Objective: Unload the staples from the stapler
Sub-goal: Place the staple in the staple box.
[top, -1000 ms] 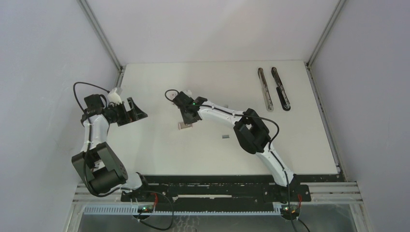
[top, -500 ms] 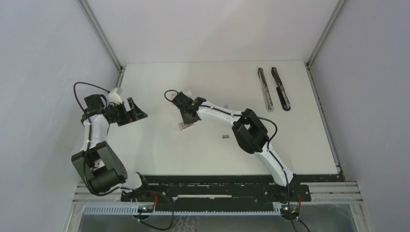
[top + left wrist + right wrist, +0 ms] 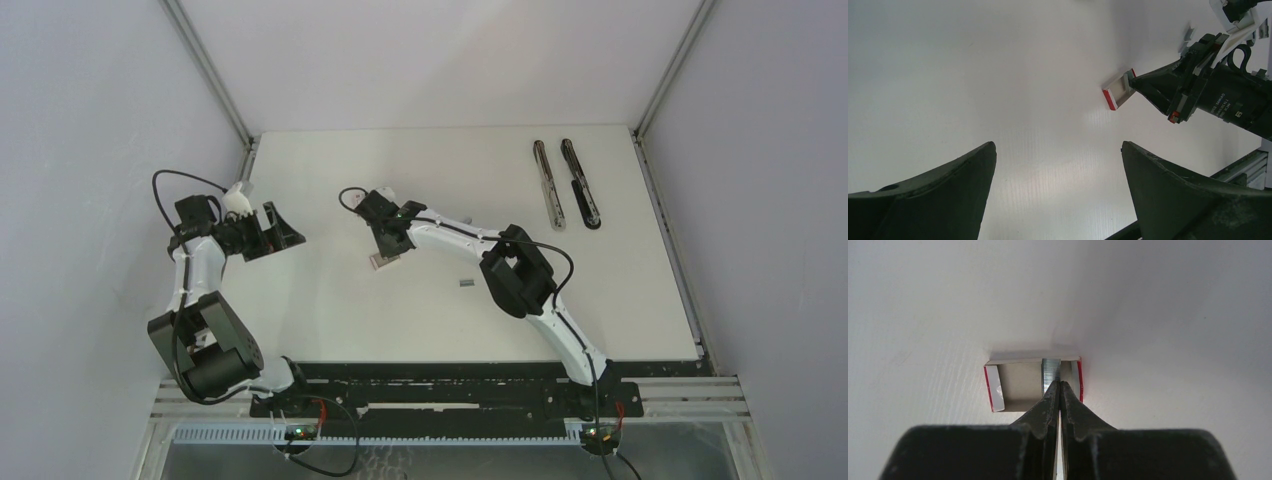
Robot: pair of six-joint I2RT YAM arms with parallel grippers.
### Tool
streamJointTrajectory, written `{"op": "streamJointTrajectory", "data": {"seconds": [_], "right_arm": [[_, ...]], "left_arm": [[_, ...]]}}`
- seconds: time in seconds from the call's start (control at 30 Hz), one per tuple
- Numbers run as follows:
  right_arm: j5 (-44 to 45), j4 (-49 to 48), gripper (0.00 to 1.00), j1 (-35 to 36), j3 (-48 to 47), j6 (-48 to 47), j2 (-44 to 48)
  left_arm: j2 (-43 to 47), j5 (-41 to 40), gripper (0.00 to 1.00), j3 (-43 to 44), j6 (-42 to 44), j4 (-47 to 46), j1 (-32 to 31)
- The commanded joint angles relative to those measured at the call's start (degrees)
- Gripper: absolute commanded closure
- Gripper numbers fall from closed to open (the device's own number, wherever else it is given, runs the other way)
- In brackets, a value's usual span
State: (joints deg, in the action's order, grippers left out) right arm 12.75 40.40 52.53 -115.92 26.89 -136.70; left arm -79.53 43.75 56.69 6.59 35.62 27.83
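Note:
Two long metal staplers lie at the far right of the table, side by side. A small red-and-white box (image 3: 1020, 385) sits open mid-table, also seen as the box (image 3: 381, 263) from above. One grey strip of staples (image 3: 1050, 371) lies inside it. My right gripper (image 3: 1058, 383) is shut, its tips over the near end of that strip; I cannot tell if they touch it. Another strip of staples (image 3: 465, 283) lies loose on the table. My left gripper (image 3: 285, 226) hovers open at the left, holding nothing.
The left wrist view shows the box (image 3: 1115, 92) with the right gripper (image 3: 1134, 80) at its edge. The white table (image 3: 330, 310) is bounded by grey walls on three sides and the black rail at the near edge.
The right gripper and the box have hardly moved. The left arm has not moved.

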Motion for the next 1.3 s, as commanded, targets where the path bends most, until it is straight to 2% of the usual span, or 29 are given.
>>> {"op": "streamJointTrajectory", "data": {"seconds": [0.0,1.27], "right_arm": [[-0.26,-1.73,1.0,0.29,-0.14,-1.94,3.58],[-2.94,-1.31,1.0,-0.15,0.03,-4.56,3.92]], "left_arm": [[0.32,1.34,0.0,-0.69,-0.34,-1.08,0.54],[-0.05,1.34,0.0,-0.61,-0.3,-1.07,0.53]]}}
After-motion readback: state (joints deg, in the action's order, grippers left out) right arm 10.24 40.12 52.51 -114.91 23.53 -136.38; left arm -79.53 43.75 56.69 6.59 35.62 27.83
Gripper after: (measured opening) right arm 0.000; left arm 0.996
